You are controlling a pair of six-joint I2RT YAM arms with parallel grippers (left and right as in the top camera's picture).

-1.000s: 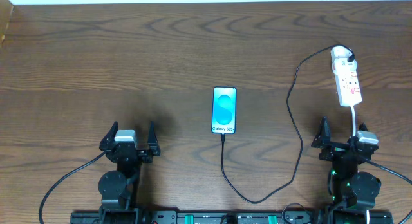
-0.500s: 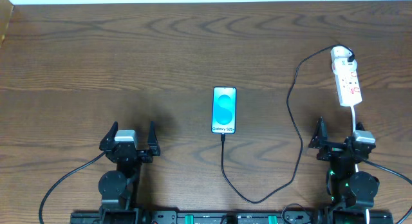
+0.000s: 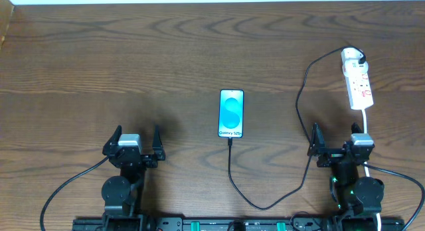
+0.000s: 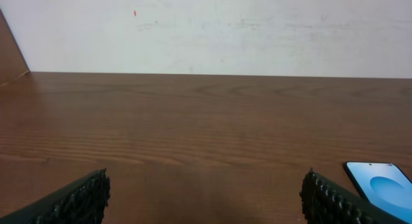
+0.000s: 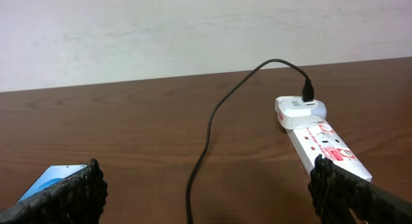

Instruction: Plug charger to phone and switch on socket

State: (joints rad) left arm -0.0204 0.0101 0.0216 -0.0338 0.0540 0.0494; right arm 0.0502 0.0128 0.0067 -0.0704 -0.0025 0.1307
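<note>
Phone [image 3: 231, 113], seen from overhead, lies flat mid-table [image 3: 99, 58], its long axis running away from the robot. The charger [image 3: 298, 105] tip meets its near edge. The socket [image 3: 358, 81] lies far right, roughly parallel. Both left gripper [image 3: 137, 134] and right gripper [image 3: 334, 135] stand spread, empty.

Left wrist: only the phone's corner shows.

Right wrist: the charger looks limp and light, best pinched at its tip. The socket looks rigid.

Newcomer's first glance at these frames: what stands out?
The phone, its screen bright blue, lies centre-frame in the overhead view. A black charger cable loops from its near end to a white plug on the power strip at far right. The left gripper and right gripper sit open and empty near the bottom.
</note>
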